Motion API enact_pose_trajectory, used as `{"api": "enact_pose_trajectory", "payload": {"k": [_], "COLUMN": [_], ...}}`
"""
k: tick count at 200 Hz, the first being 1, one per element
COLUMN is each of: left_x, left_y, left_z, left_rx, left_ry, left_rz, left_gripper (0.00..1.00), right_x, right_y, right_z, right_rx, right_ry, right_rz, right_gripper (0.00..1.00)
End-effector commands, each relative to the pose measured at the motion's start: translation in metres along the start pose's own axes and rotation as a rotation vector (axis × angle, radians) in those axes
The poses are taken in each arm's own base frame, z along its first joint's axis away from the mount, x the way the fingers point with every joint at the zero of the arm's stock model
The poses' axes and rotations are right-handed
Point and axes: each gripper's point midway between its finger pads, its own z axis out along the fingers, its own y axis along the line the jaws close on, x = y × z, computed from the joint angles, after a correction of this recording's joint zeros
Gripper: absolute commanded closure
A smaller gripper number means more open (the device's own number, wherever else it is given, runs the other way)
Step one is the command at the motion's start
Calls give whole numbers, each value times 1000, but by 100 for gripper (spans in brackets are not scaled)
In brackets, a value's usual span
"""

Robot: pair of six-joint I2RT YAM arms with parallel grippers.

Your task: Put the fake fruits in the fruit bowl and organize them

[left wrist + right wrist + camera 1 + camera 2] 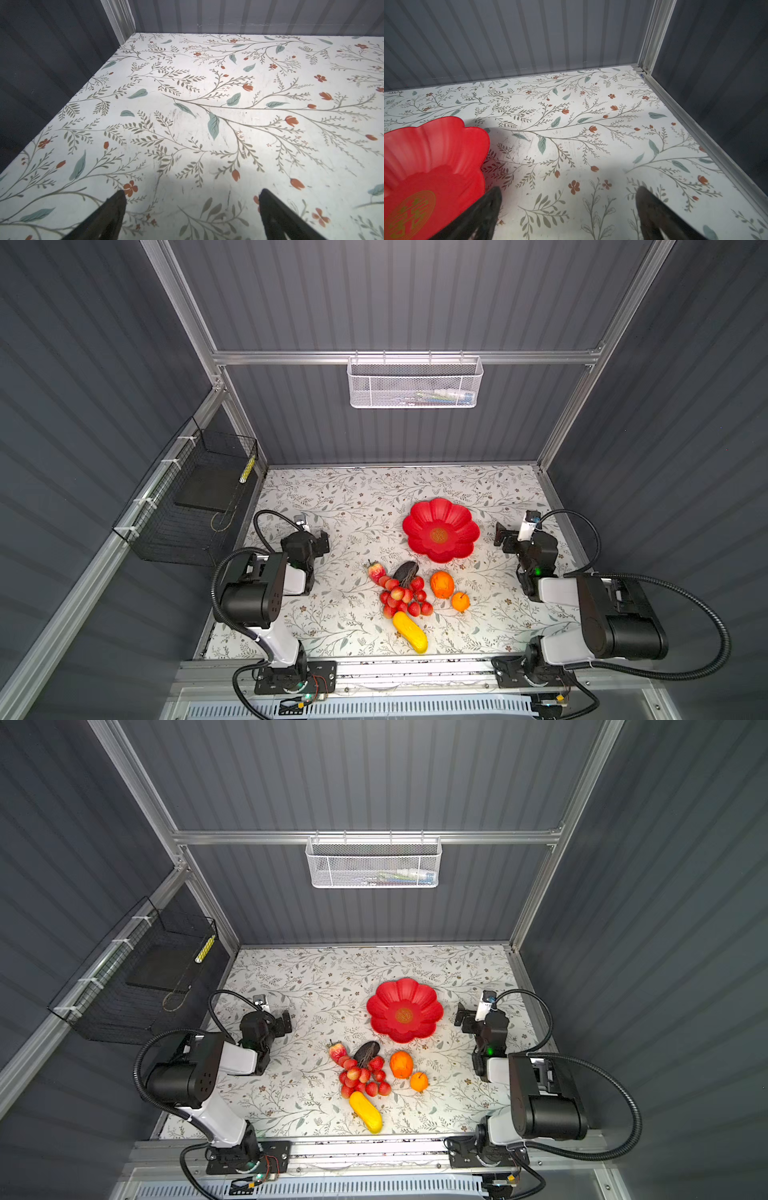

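The fruit bowl (440,531) is sitting on the tabletop (340,506), right of centre toward the back; the right wrist view is cutting off part of it (431,158). The fake fruits are lying outside it, clustered just in front: apple (375,571), avocado (405,571), grape bunch (403,597), large orange (441,584), small orange (460,602) and yellow fruit (410,632). The bunch's stem is crossing the avocado, hiding part of it. The left tool (322,541) is hanging wide and empty, well left of the fruits. The right tool (503,536) is hanging wide and empty just beside the bowl. The white mesh basket (415,383) is holding things too blurred to make out.
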Motion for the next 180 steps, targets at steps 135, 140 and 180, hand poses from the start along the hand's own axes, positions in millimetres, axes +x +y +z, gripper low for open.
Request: {"api": "enact_pose_trajectory", "payload": {"k": [135,140,180], "left_x": [-11,-12,-11], "left_y": [-23,-23,-23], "left_z": [6,6,7], "left_rx": [117,117,118], "left_ry": [-10,-13,-9], "left_rz": [42,42,42], "left_gripper": [0,0,0], "right_x": [-9,-9,-9], "right_y": [0,0,0], "right_z": [3,3,2], "right_rx": [-4,-3,-4], "right_ry": [-20,-21,-22], "right_rz": [-1,0,1], "right_gripper": [1,1,1]}}
